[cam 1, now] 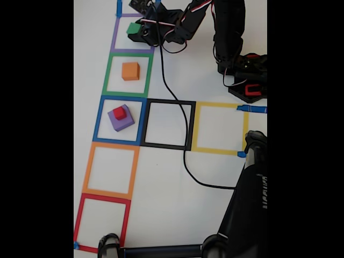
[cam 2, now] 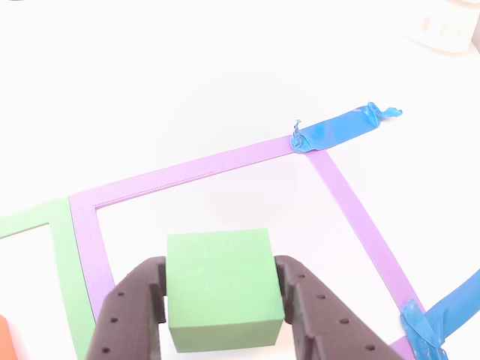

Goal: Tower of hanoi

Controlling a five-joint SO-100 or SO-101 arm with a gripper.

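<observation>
In the fixed view the green cube (cam 1: 132,28) is inside the purple tape square (cam 1: 114,40) at the top, with my gripper (cam 1: 137,30) around it. The other view shows the green cube (cam 2: 219,289) between the two dark fingers (cam 2: 131,307), which press against its left and right sides; my gripper (cam 2: 221,266) is shut on it. The orange cube (cam 1: 130,71) sits alone in the green tape square (cam 1: 107,75). Below it, in the blue tape square (cam 1: 98,121), the purple cube (cam 1: 125,125) carries the red cube (cam 1: 119,112) on top.
Black (cam 1: 191,123) and yellow (cam 1: 245,129) tape squares lie to the right of the blue one; orange (cam 1: 87,172) and red (cam 1: 78,220) squares lie below it. A black cable (cam 1: 180,107) crosses the table. The arm base (cam 1: 247,80) and a dark stand (cam 1: 252,204) take up the right side.
</observation>
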